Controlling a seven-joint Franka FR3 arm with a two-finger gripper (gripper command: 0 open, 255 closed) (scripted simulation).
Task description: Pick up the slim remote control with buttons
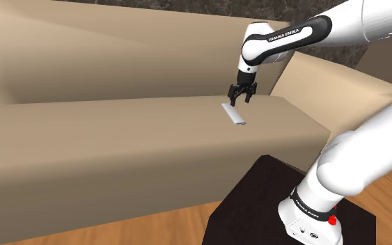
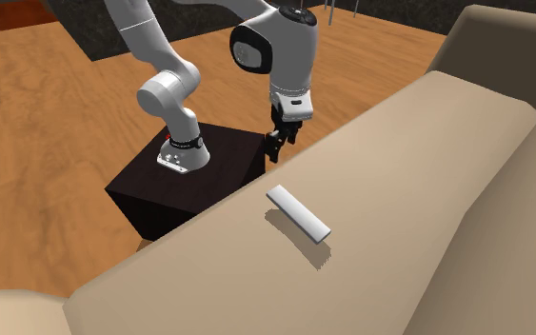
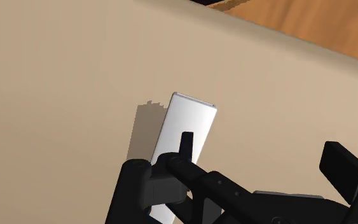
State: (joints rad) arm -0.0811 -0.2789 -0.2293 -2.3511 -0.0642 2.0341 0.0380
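Note:
A slim, plain white remote (image 1: 233, 114) lies flat on the beige sofa seat (image 1: 118, 139), and no buttons can be made out on it. It also appears as a remote (image 2: 298, 212) slanted across the cushion, casting a shadow. My black gripper (image 1: 242, 94) hangs a little above the remote's far end, open and holding nothing. In the wrist view the remote (image 3: 187, 121) lies under one fingertip (image 3: 187, 141), while the other finger (image 3: 341, 164) stands well off to the side over bare cushion. The gripper (image 3: 263, 156) is centred beside the remote, not over it.
The sofa backrest (image 1: 104, 62) rises behind the seat, with an armrest (image 1: 340, 83) at the shoulder view's right. The dark box stand (image 2: 189, 186) sits close against the seat's front edge on a wooden floor (image 2: 56, 143).

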